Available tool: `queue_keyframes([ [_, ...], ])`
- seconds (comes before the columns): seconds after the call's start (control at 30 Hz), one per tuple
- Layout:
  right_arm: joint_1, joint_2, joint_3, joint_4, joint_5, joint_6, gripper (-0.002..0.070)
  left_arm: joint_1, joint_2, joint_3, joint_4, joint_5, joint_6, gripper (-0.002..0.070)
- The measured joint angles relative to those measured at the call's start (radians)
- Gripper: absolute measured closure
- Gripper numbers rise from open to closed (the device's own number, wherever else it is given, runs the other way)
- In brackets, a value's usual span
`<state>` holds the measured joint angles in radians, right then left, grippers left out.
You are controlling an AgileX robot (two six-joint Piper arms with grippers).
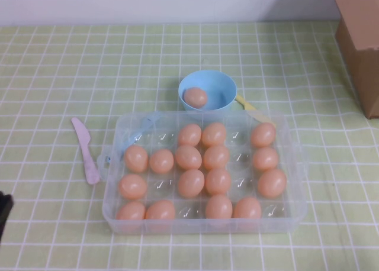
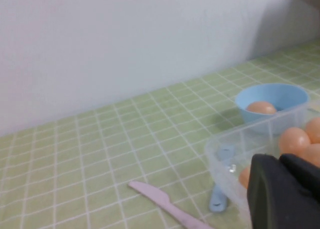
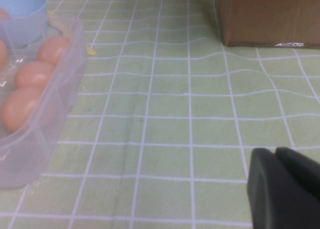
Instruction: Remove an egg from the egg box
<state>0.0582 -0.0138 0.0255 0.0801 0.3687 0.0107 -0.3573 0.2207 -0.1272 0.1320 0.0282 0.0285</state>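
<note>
Nearest, the large clear plastic egg box (image 1: 295,164) holds smooth, likely fragile, slippery peach-orange eggs; one egg (image 1: 190,183) should be gripped gently across its sides. Left gripper (image 2: 285,189) sits beside the box, right gripper (image 3: 282,189) well apart from it; both jaws are shut.

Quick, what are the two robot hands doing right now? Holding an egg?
Left gripper: near the egg box, holding nothing seen; closed.
Right gripper: over bare tablecloth, also closed and empty.

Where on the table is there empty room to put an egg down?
Bare cloth lies between the egg box and the cardboard box, and left of the pink knife. It is crowded where the blue bowl meets the tray. The left gripper is moving and the right gripper waits low.
</note>
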Motion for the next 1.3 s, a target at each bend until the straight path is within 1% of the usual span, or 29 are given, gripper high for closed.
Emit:
queue_keyframes([
  [0.13, 0.0, 0.0, 0.0, 0.0, 0.0, 0.0, 0.0694, 0.12, -0.104, 0.077, -0.018, -0.022, -0.003, 0.0678],
  [0.27, 0.0, 0.0, 0.0, 0.0, 0.0, 0.0, 0.0694, 0.218, -0.198, 0.116, -0.047, 0.018, -0.004, 0.0678],
  [0.4, 0.0, 0.0, 0.0, 0.0, 0.0, 0.0, 0.0694, 0.274, -0.23, 0.135, -0.062, 0.068, -0.006, 0.0678],
  [0.53, 0.0, 0.0, 0.0, 0.0, 0.0, 0.0, 0.0694, 0.28, -0.231, 0.151, -0.065, 0.107, -0.006, 0.0678],
  [0.87, 0.0, 0.0, 0.0, 0.0, 0.0, 0.0, 0.0694, 0.28, -0.231, 0.153, -0.074, 0.326, -0.006, 0.0678],
  [1.3, 0.0, 0.0, 0.0, 0.0, 0.0, 0.0, 0.0694, 0.28, -0.231, 0.153, -0.08, 0.342, -0.006, 0.0678],
])
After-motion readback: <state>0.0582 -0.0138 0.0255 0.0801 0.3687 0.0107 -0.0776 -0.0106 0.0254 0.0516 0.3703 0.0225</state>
